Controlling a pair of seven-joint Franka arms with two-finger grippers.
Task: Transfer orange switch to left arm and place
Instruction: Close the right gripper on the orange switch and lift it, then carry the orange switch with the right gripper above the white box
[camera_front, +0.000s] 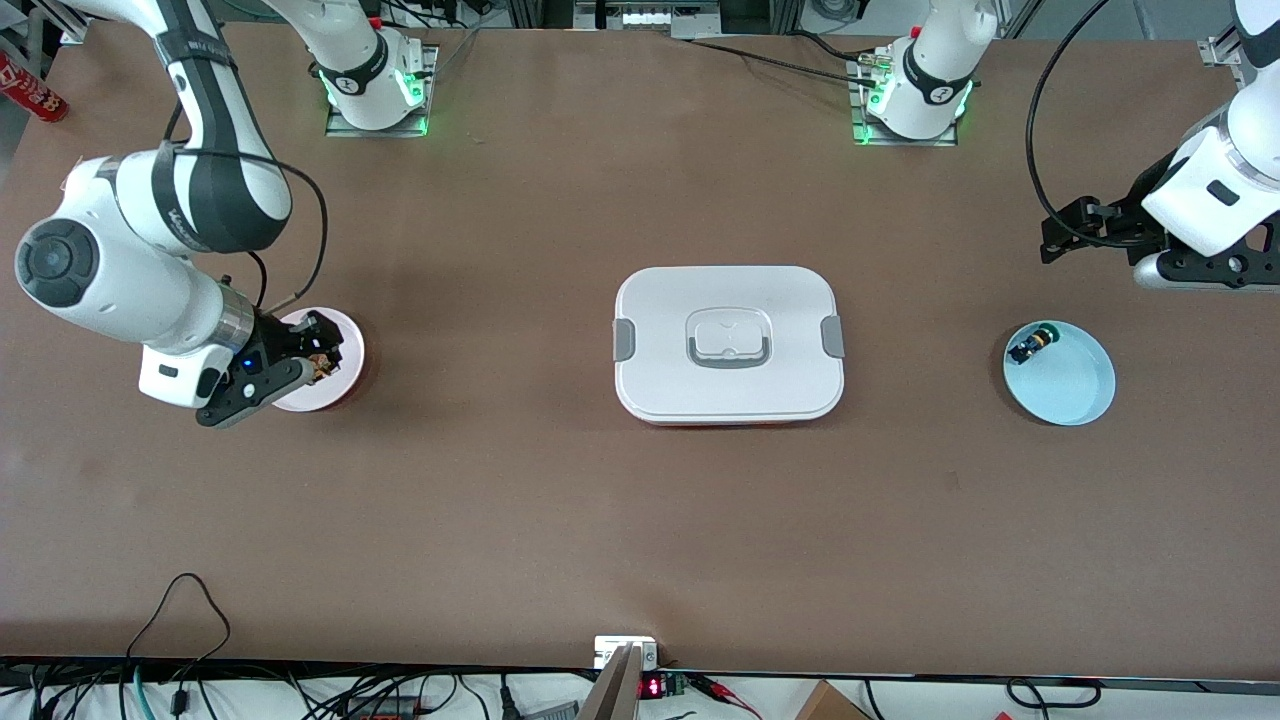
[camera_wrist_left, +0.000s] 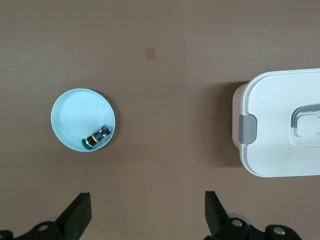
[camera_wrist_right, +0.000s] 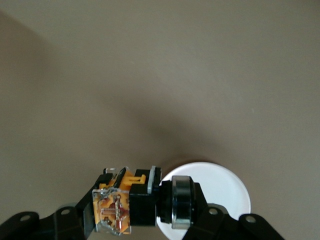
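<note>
- Now, front view: the right gripper sits at middle left of the frame, over the pink plate, pinching the switch. I judge it is lifted off that plate for the transfer.
- The box lies shut at frame centre, squarely between the two plates, so any hand-over path has to go over or round it.
- The left gripper hangs at upper right, above the blue plate in the frame; that arm waits. A second, green-capped switch lies at this plate's upper-left rim.
- Left wrist view: the left gripper's two fingers are spread wide at the bottom edge, holding nothing, likely ready to receive. The blue plate is at middle left, the box at right.
- Right wrist view: at lower centre the switch lies crosswise between the fingers, clamped end to end, one finger at the clear and orange contact end, the other at the black head with the metal ring. The pink plate shows pale below it.
</note>
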